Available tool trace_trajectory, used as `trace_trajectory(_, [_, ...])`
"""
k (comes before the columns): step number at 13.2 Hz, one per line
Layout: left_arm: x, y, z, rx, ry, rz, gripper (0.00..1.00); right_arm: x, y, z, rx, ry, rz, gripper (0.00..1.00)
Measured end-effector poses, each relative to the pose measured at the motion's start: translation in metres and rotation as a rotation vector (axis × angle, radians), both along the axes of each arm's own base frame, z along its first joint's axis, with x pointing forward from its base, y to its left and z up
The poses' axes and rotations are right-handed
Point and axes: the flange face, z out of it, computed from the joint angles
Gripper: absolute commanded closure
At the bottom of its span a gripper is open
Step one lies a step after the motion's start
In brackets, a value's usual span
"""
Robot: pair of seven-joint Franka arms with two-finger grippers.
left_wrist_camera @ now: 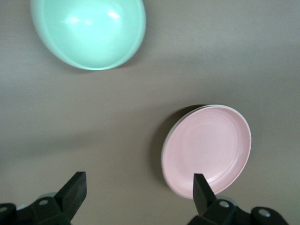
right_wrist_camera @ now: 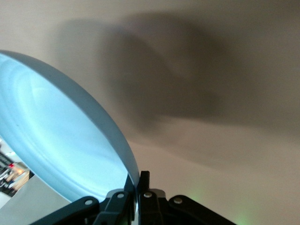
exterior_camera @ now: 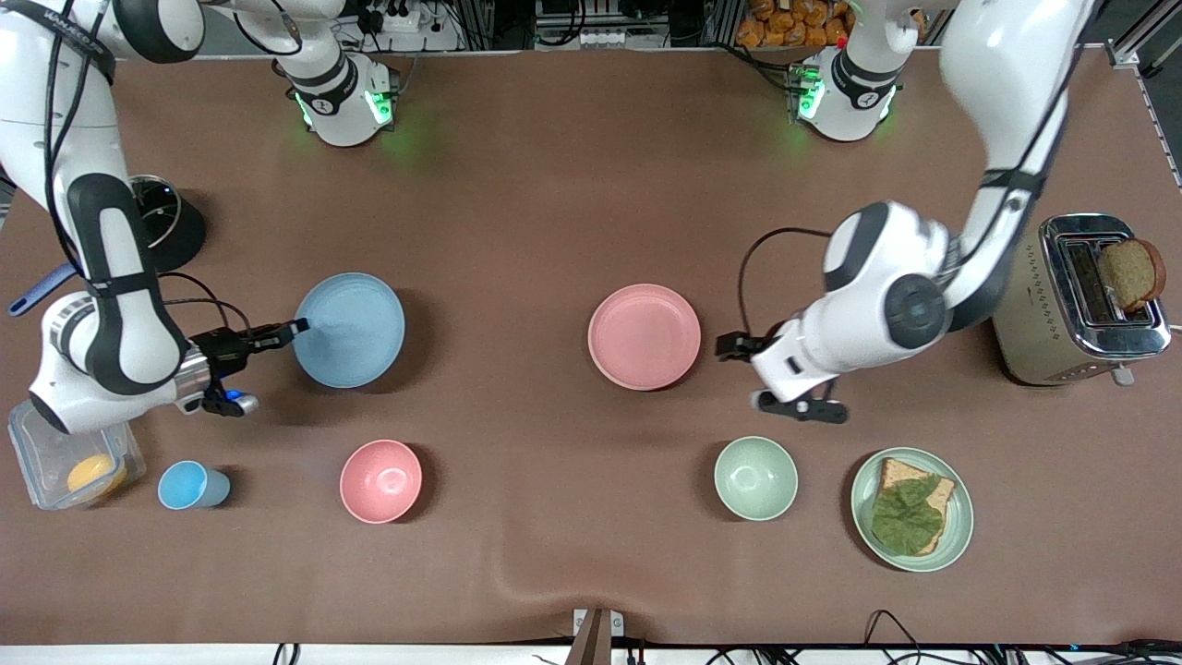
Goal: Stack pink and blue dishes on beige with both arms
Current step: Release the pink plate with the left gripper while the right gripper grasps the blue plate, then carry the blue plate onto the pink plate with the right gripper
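The right gripper (exterior_camera: 297,326) is pinching the rim of the blue plate (exterior_camera: 351,330), its jaws clamped shut on the edge that faces the right arm's end of the surface (exterior_camera: 517,203). In the right wrist view the blue plate (right_wrist_camera: 61,145) is tilting up off the brown surface and casting a shadow, so it looks lifted at least on the held side.

The pink plate (exterior_camera: 645,336) is lying flat toward the middle, and the left wrist view shows a pale rim peeking out just under the pink plate (left_wrist_camera: 208,150); that is probably the beige plate (left_wrist_camera: 163,152), though little of it shows. The left gripper (exterior_camera: 729,346) is hovering just beside the pink plate on the side toward the left arm's end, jaws spread wide and holding nothing.

The coming move likely hinges on this: the stack lies from the held blue plate toward the left arm's end, about level with it, so the right arm has to carry it sideways over the bare surface between them.
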Motion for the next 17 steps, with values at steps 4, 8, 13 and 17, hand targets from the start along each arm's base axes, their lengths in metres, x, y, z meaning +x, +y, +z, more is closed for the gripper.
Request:
trace_trajectory(4, [-0.015, 0.041, 0.080, 0.089, -0.050, 0.018, 0.00, 0.004, 0.163, 0.008, 0.057, 0.042, -0.025, 1.00])
trace_trajectory(8, [-0.030, 0.078, 0.139, 0.129, -0.099, 0.064, 0.00, -0.013, 0.341, 0.013, -0.064, -0.050, -0.164, 1.00])
trace_trajectory(13, [-0.058, 0.118, 0.197, 0.180, -0.096, 0.121, 0.00, -0.044, 0.438, 0.018, -0.107, -0.154, -0.253, 1.00])
trace_trajectory(17, [-0.067, 0.129, 0.217, 0.192, -0.106, 0.142, 0.00, -0.059, 0.461, 0.011, -0.111, -0.181, -0.235, 1.00])
